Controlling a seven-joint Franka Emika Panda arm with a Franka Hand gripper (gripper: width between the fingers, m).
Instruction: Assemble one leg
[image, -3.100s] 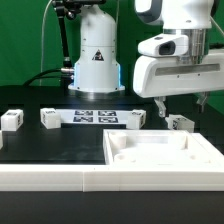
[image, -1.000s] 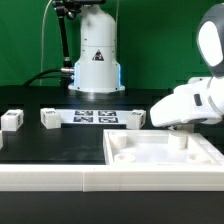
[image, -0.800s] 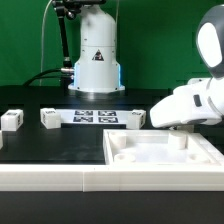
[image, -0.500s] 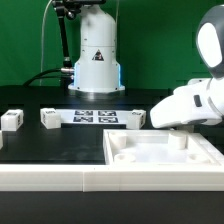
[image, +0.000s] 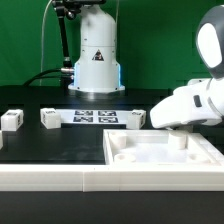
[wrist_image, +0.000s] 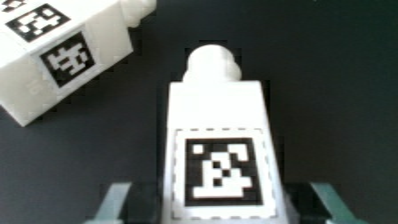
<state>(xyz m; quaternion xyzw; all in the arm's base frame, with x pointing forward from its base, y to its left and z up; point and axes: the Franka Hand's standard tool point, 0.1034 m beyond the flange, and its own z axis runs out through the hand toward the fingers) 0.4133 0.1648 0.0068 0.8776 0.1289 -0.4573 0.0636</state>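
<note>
The panel (image: 150, 165) shows no leg fitted yet. The gripper (wrist_image: 222, 196) has closed on the leg (wrist_image: 222, 130), just beside a second leg (wrist_image: 63, 50) over the table (image: 60, 145). Carrying and screwing in likely remain.

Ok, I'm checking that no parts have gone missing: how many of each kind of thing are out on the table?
Legs: 4
Square panel: 1
Marker board: 1
Total: 6
</note>
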